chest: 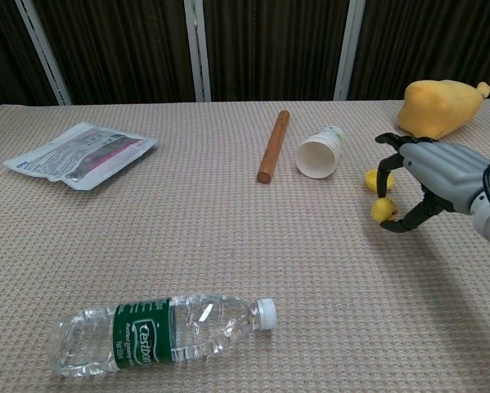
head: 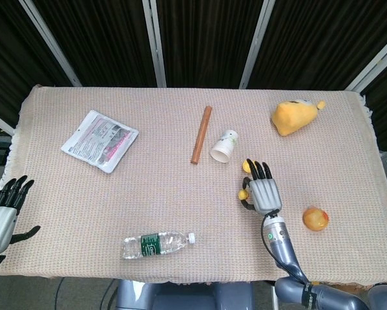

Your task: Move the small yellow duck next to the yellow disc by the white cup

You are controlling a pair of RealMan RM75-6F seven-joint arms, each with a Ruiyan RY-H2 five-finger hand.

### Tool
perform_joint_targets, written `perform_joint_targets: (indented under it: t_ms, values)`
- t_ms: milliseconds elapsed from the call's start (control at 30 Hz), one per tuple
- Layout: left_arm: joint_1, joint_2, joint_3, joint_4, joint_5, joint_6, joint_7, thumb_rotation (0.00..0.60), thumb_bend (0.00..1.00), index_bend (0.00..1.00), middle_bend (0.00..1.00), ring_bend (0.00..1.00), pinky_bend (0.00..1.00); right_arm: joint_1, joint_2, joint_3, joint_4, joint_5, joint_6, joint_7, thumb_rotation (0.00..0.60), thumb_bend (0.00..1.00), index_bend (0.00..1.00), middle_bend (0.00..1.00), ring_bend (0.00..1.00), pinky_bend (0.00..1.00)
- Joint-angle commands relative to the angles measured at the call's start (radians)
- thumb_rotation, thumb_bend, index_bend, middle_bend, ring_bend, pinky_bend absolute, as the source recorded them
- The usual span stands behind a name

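Observation:
My right hand [head: 260, 191] [chest: 429, 178] pinches the small yellow duck [head: 243, 194] [chest: 383, 210] between thumb and a finger, lifted just off the cloth. The yellow disc [head: 246, 166] [chest: 370, 178] lies just beyond the hand, partly hidden by its fingers. The white cup [head: 223, 145] [chest: 319, 153] lies on its side to the disc's left, mouth toward me. My left hand [head: 2, 216] rests at the table's near left edge with its fingers spread and holding nothing.
A brown stick [head: 201, 134] lies left of the cup. A clear water bottle [head: 157, 243] lies near the front edge. A white packet [head: 99, 140] is at far left, a yellow plush toy [head: 296, 116] at back right, a yellow-red fruit [head: 315, 218] right of the hand.

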Motion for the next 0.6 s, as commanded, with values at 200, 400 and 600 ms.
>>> perform_joint_targets:
  t_ms: [200, 400, 600]
  values:
    - [-0.001, 0.000, 0.001, 0.004, 0.000, -0.005, -0.032, 0.600, 0.00, 0.00, 0.00, 0.00, 0.20, 0.066, -0.011, 0.038, 0.064, 0.039, -0.070, 0.005, 0.600, 0.18, 0.51, 0.00, 0.00, 0.00]
    - [-0.002, 0.002, 0.005, 0.002, 0.014, 0.000, -0.035, 0.600, 0.00, 0.00, 0.00, 0.00, 0.20, 0.114, -0.029, 0.054, 0.133, 0.051, -0.116, 0.020, 0.600, 0.18, 0.51, 0.00, 0.00, 0.00]
    - [-0.006, 0.003, 0.008, 0.001, 0.023, -0.003, -0.045, 0.600, 0.00, 0.00, 0.00, 0.00, 0.20, 0.155, -0.044, 0.068, 0.197, 0.059, -0.150, 0.044, 0.600, 0.18, 0.51, 0.00, 0.00, 0.00]
